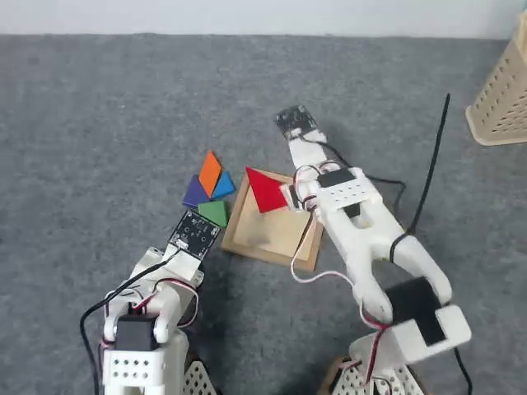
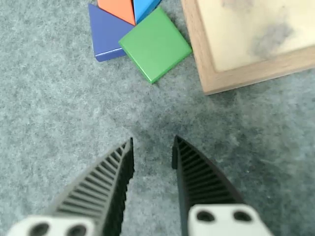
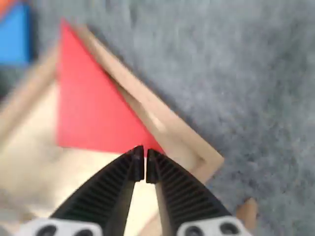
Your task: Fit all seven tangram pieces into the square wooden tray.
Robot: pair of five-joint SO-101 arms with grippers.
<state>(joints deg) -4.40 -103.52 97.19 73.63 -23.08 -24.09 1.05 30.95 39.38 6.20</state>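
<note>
The square wooden tray [image 1: 263, 251] lies on the grey carpet between the arms. A red triangle [image 1: 265, 189] rests in its far part, one tip over the rim. My right gripper [image 3: 144, 155] is shut, its tips at a corner of the red triangle [image 3: 93, 103] above the tray rim [image 3: 167, 125]. Just left of the tray, an orange triangle [image 1: 211, 173], a blue triangle [image 1: 223, 185], a purple piece [image 1: 195, 192] and a green square [image 1: 214, 212] lie clustered. My left gripper [image 2: 152, 147] hangs open over bare carpet, short of the green square [image 2: 155, 44] and the tray corner [image 2: 236, 78].
A beige perforated basket [image 1: 502, 90] stands at the far right edge. A black cable [image 1: 428, 173] runs across the carpet right of the right arm. Open carpet stretches to the far left and behind the tray.
</note>
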